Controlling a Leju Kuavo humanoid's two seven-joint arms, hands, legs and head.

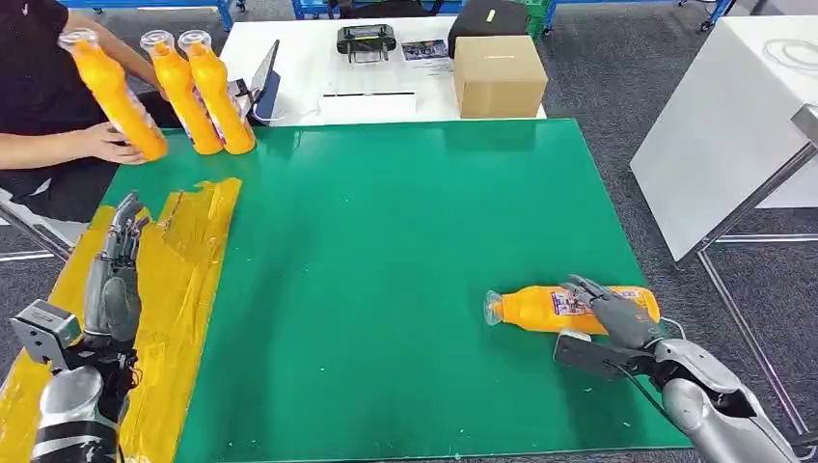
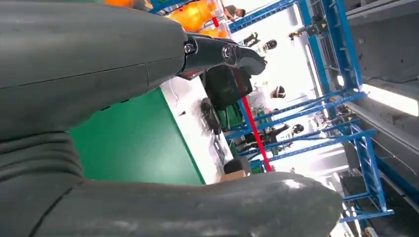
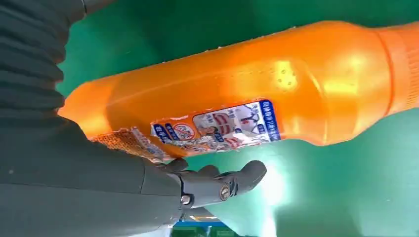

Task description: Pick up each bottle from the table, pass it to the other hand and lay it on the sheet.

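Right hand [image 1: 610, 313] was draped over the orange bottle [image 1: 550, 307] lying on its side near the right front of the green table [image 1: 386, 251], cap end pointing left. Fingers reached across the label area; in the right wrist view the fingers [image 3: 217, 182] sat just beside the bottle's label [image 3: 217, 126], apart from each other and not wrapped around it. Bottle was still flat on the table, so the hand was touching at most, not holding. Whether the palm made contact, couldn't tell.

Left hand [image 1: 116, 265] hovered over the yellow sheet [image 1: 188, 251] at the table's left edge, fingers extended and spread, holding nothing. Left wrist view showed the thumb [image 2: 222, 52] straight out, nothing in the palm.

Far left corner: three more orange bottles. Two stood upright side by side [image 1: 203, 92]; a person's hand [image 1: 111, 143] held the third [image 1: 111, 92] tilted, at the table edge.

Behind the green table, a white table [image 1: 309, 58] carried a cardboard box [image 1: 497, 75] and a black device [image 1: 365, 40].
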